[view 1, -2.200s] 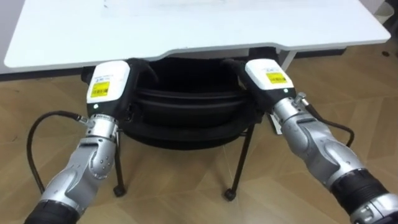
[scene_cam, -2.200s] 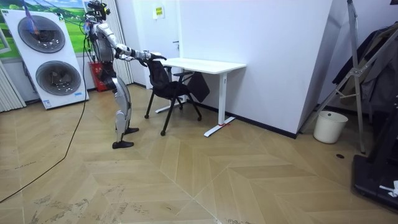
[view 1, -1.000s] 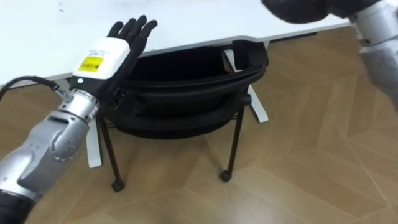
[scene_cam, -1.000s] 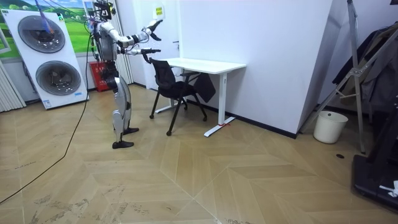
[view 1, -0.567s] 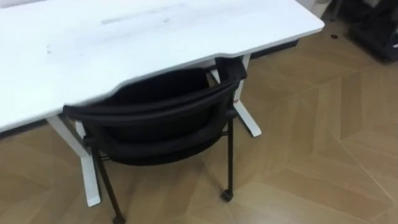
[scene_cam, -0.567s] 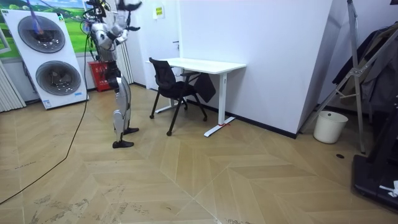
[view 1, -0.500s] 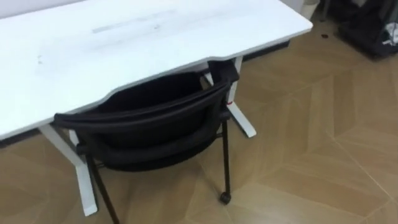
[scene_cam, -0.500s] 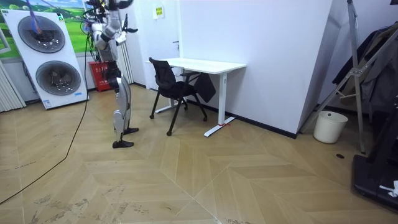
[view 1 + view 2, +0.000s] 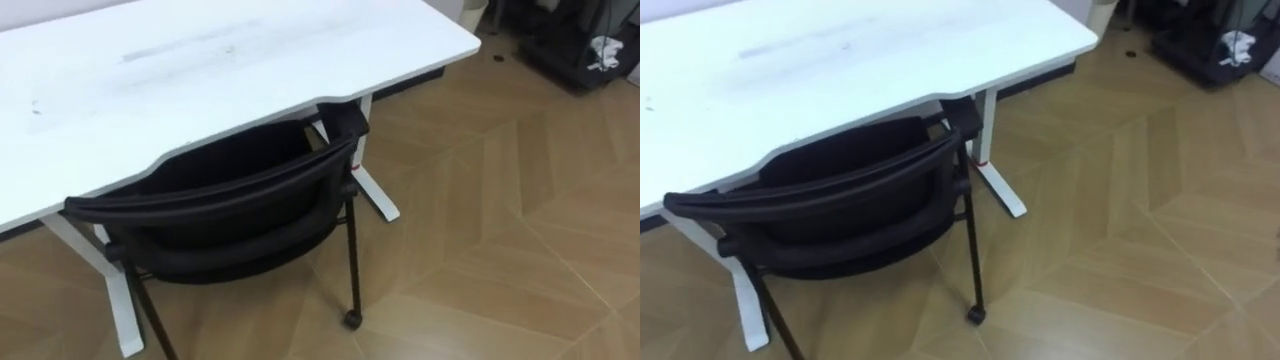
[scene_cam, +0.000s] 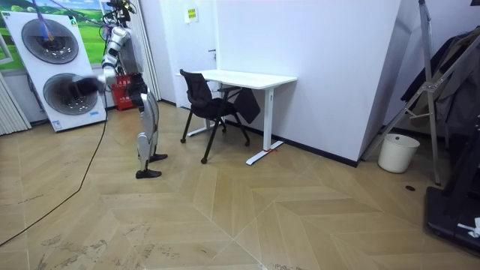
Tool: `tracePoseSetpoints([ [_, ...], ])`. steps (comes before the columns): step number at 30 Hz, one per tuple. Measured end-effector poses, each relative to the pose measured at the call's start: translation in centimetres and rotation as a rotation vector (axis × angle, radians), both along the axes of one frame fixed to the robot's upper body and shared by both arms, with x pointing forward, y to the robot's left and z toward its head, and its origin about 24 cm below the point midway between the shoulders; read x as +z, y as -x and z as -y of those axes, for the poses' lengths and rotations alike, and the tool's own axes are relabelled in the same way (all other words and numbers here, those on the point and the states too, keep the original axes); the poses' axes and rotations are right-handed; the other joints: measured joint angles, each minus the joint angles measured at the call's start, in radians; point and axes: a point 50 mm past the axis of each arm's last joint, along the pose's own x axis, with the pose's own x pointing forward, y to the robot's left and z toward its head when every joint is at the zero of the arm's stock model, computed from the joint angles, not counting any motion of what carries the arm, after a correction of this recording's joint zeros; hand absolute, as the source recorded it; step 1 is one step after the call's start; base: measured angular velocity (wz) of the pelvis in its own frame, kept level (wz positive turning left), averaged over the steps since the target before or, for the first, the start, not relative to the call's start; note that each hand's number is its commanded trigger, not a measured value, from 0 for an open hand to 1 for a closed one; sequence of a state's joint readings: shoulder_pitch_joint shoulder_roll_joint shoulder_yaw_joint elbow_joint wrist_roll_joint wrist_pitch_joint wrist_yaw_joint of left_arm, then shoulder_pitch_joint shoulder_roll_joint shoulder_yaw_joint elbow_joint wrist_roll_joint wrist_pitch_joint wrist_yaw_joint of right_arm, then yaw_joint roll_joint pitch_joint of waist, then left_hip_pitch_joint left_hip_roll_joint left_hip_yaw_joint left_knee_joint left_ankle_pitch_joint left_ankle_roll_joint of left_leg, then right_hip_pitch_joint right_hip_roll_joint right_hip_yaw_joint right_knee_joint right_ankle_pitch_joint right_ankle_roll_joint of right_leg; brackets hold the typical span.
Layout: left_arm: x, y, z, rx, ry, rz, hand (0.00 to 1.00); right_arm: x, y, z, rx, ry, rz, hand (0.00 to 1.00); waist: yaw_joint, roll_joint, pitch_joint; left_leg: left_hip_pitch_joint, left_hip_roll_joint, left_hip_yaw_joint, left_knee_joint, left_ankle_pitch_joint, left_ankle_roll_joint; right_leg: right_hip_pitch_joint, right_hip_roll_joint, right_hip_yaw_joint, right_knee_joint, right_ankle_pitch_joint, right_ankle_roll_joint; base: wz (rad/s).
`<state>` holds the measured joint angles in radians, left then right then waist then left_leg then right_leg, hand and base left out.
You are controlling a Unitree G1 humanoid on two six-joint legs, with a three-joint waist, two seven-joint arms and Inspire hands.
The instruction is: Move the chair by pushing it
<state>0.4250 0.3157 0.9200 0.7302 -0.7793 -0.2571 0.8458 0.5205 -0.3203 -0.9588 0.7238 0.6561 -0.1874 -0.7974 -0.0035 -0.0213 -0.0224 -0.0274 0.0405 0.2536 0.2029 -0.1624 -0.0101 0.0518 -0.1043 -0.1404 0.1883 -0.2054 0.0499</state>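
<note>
The black chair (image 9: 215,195) stands with its seat partly under the white desk (image 9: 200,70), its backrest toward the robot and nothing touching it. In the room view the robot stands upright on the chair's left, a little apart. Its right hand (image 10: 76,86) hangs low behind it, toward the washing machines (image 10: 52,67) — blurred, so I cannot tell its state.

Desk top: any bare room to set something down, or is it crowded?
The desk top is bare across all that shows, down to the notched front edge above the chair. Crowded underneath: the chair seat sits between the desk legs.
</note>
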Motion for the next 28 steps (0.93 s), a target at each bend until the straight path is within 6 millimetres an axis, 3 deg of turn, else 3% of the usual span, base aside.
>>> tracePoseSetpoints([
  [2,-3.5,2.7,2.9,0.068,0.181,0.015,0.0,-4.3,2.0,-3.5,-0.036,-0.219,-0.014,0.0,-0.005,0.018,-0.0027,0.003,-0.001,-0.003,0.002,-0.007,-0.005,0.007,-0.001,0.001,0.002,-0.011,0.003,0.0],
  [3,-4.3,3.3,3.7,0.06,0.23,0.003,0.0,-5.2,2.3,-4.4,-0.022,-0.279,-0.026,0.0,-0.006,0.02,-0.0025,0.005,0.001,-0.002,0.002,-0.007,-0.005,0.007,-0.001,0.002,0.003,-0.012,0.003,-0.04],
  [5,-7.2,5.7,7.7,0.006,0.424,-0.026,0.0,-8.4,3.2,-7.8,0.044,-0.494,-0.036,0.0,-0.017,0.023,-0.0034,0.01,0.003,0.001,0.003,-0.008,-0.007,0.011,-0.001,0.004,0.003,-0.012,0.002,-0.02],
  [8,-9.7,7.4,12.5,-0.148,0.728,-0.069,0.0,-11.0,3.8,-11.7,0.193,-0.765,-0.109,0.0,-0.018,0.023,-0.0039,0.032,0.008,0.001,0.005,-0.013,-0.009,0.038,-0.002,0.01,0.001,-0.012,0.002,0.0],
  [10,-10.7,7.5,14.5,-0.282,0.897,-0.103,0.0,-12.2,2.7,-13.2,0.302,-0.889,-0.129,0.0,-0.029,0.024,-0.0029,0.034,0.01,-0.003,0.017,-0.02,-0.011,0.048,-0.001,0.002,0.0,-0.013,0.002,0.04],
  [15,-12.4,4.1,15.6,-0.661,1.093,-0.093,0.0,-14.4,-3.3,-13.9,0.658,-1.042,-0.209,0.0,-0.033,0.03,0.001,0.046,0.004,-0.005,0.02,-0.02,-0.01,0.057,0.002,0.002,-0.001,-0.013,0.002,0.01],
  [20,-14.0,-2.1,16.5,-1.017,1.184,-0.058,0.0,-15.4,-8.5,-14.9,0.931,-1.106,-0.225,0.0,-0.036,0.037,0.0082,0.039,0.0,-0.017,0.021,-0.016,-0.004,0.059,0.001,-0.011,-0.004,-0.013,0.002,0.06],
  [25,-14.3,-5.2,17.0,-1.226,1.192,-0.048,0.0,-15.8,-9.4,-15.8,1.025,-1.19,-0.18,0.0,-0.042,0.033,0.012,0.041,-0.002,-0.014,0.011,-0.016,-0.005,0.057,0.001,-0.011,-0.006,-0.015,0.0,0.0],
  [27,-14.3,-6.1,16.9,-1.274,1.19,-0.073,0.0,-16.0,-9.4,-16.1,1.042,-1.218,-0.175,0.0,-0.043,0.025,0.0196,0.041,-0.003,-0.014,0.007,-0.016,-0.005,0.053,0.001,-0.014,-0.007,-0.016,0.0,0.0],
  [28,-14.2,-6.5,16.7,-1.309,1.179,-0.097,0.0,-16.0,-9.4,-16.4,1.046,-1.232,-0.173,0.0,-0.043,0.023,0.0279,0.04,-0.003,-0.013,0.005,-0.016,-0.006,0.053,0.001,-0.014,-0.009,-0.016,0.001,0.0],
])
